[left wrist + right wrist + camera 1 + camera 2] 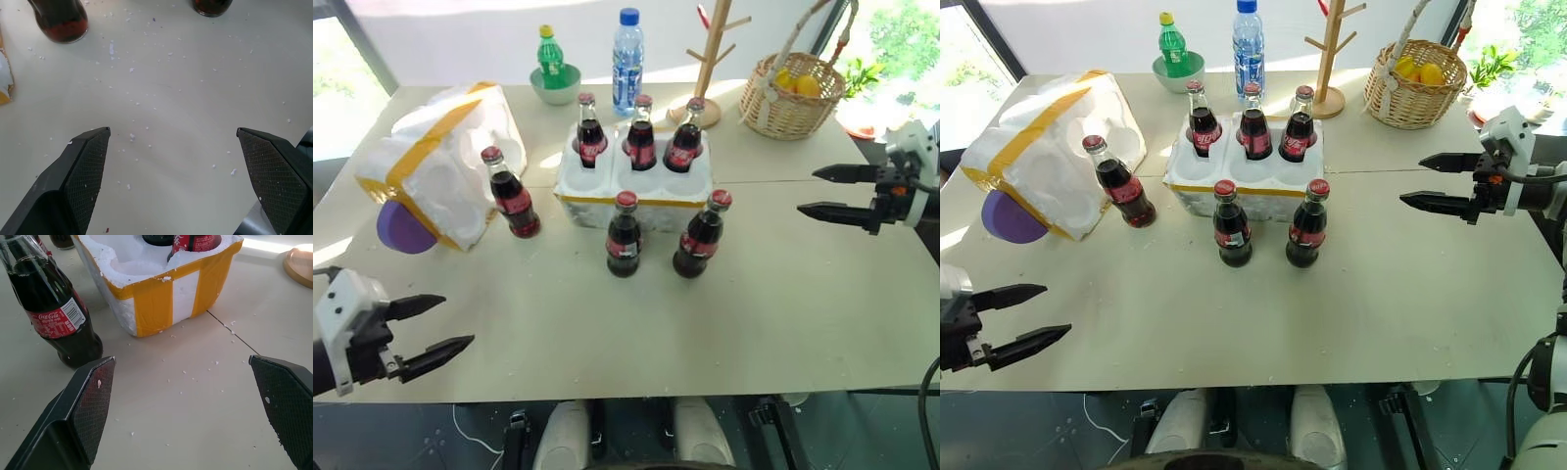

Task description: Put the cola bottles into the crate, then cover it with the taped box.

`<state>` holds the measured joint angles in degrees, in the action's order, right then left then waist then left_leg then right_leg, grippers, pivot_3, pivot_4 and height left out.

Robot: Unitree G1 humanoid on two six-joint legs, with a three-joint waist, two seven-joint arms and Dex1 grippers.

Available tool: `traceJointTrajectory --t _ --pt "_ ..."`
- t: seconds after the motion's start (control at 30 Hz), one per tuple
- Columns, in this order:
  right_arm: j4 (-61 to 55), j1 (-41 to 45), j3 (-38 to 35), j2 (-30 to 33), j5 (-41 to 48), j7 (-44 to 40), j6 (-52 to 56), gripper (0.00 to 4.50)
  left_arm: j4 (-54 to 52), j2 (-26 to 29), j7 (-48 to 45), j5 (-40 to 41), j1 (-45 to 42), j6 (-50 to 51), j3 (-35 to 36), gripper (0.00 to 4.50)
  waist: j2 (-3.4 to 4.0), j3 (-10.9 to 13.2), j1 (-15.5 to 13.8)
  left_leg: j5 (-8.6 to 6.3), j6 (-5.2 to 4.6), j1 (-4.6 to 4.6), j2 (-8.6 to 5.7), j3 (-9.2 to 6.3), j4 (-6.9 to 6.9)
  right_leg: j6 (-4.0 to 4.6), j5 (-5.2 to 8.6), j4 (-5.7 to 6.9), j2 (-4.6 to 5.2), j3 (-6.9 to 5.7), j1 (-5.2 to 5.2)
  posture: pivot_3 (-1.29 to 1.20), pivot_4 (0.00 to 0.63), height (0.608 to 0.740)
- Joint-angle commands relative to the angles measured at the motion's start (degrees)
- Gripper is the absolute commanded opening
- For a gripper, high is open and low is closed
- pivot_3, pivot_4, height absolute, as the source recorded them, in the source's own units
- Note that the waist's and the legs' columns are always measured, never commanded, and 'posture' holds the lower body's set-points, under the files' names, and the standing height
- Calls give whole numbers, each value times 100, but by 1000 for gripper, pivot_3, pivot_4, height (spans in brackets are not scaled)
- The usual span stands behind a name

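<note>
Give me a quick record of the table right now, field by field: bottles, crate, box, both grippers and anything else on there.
cola bottles in crate: three, back row wells
cola bottles on table: three, two in front of the crate, one beside the taped box
crate: front wells empty
taped box: tipped on its side, left of crate
left gripper: jaws open, empty
right gripper: jaws open, empty
other items: green soda bottle in bowl, water bottle, wicker basket, wooden rack

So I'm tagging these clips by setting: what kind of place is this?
Probably an indoor room set up for tabletop tests, not a real kitchen or shop. A plain pale table holds staged props: cola bottles with a foam crate, a fruit basket and a small wooden rack. Bright windows show greenery outside.
</note>
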<state>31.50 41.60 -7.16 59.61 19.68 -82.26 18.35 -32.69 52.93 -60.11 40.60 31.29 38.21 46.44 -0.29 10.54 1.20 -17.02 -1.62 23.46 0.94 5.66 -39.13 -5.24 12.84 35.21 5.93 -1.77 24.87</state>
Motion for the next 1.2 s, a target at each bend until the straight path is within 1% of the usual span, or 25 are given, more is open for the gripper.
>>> traceJointTrajectory --t 0.03,0.33,0.43,0.53,0.67,0.8,0.87,1.03,1.2 --pt "-80 42 -194 52 70 4 -100 4500 -120 1 -66 -9 -15 -49 170 4354 1 0 0 0 0 0 0 0 0 0 0 0 1 1 1 0 150 740" --pt "-47 -37 -251 -26 73 171 -285 4500 -126 -89 209 105 -262 195 132 4354 2 0 3 0 1 0 -1 1 3 1 -1 0 3 5 1 0 150 740" --pt "15 62 -246 -24 171 130 -41 4500 -45 -114 424 76 -551 177 12 4354 4 -1 -3 1 2 0 -1 1 3 2 -1 2 3 4 1 0 150 740" --pt "-52 163 -229 44 257 -38 135 4500 62 -262 913 297 -1159 318 -118 4354 7 -2 -21 2 4 0 -2 0 3 3 -2 2 4 4 -2 0 150 740" --pt "-422 690 -242 145 633 -317 864 4500 277 -716 2063 187 -2408 409 -854 4354 34 -6 -21 4 4 0 -6 1 2 3 -5 4 8 4 -4 0 150 740" --pt "-879 1156 -149 244 1007 -725 1647 4500 609 -914 2529 -210 -3166 261 -1604 4354 35 -7 -15 15 -11 0 -3 0 2 1 -7 11 -4 -3 -4 0 150 740" --pt "-1163 1359 -114 230 1214 -841 1995 4500 947 -1038 2784 -444 -3643 197 -2011 4354 35 -7 -24 15 -12 0 -1 0 3 0 -8 11 -8 -4 -4 0 150 740" --pt "-1740 1718 -69 83 1580 -772 2593 4500 1821 -1277 3004 -1056 -4574 -150 -2787 4354 33 -7 -40 16 -13 0 -5 1 0 -2 -9 14 -6 -5 -5 0 150 740" --pt "-2160 1702 -132 -39 1810 -649 2827 4500 2613 -1542 2858 -1414 -5186 -523 -3327 4354 30 -7 -51 17 -12 1 -5 3 0 -17 -18 13 -5 -5 -5 0 150 740"
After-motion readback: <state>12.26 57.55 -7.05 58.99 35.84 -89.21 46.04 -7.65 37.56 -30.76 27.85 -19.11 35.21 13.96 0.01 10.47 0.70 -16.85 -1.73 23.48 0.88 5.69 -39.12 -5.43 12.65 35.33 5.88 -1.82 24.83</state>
